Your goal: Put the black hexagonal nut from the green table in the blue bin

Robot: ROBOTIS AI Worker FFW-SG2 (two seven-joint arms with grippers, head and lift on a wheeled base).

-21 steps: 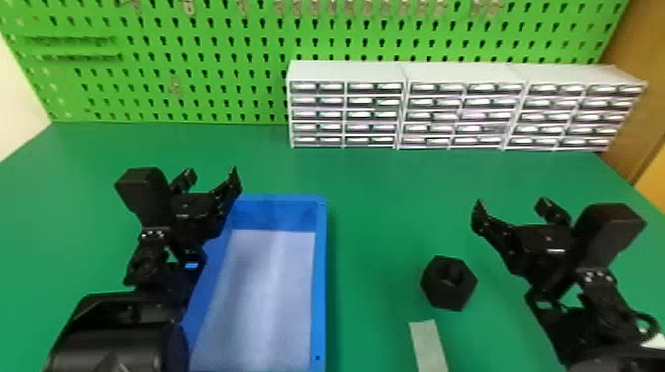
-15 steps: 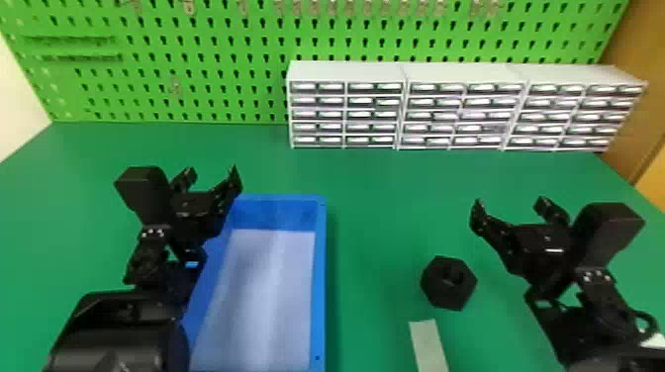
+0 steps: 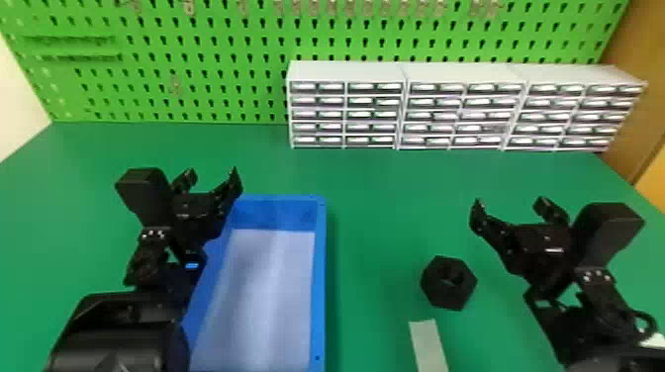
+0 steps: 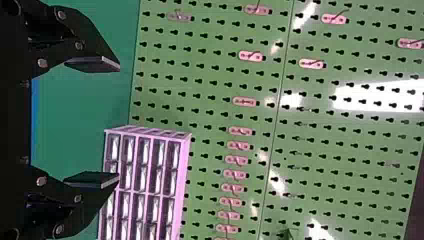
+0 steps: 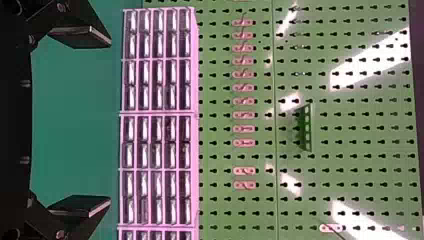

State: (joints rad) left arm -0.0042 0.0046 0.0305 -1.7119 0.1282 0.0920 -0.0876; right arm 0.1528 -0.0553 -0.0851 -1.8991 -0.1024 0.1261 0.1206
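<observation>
right claw: spread wide, gripping nothing, right of blue bin
left claw: partly open, empty, at blue bin's left side
black hexagonal nut: on worktop, between blue bin and right claw, touching neither

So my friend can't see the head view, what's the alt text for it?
A black nut lies on a green table, between a blue bin on the left and the robot's open right gripper. The partly open left gripper is by the bin. White drawers and a green pegboard stand behind.
</observation>
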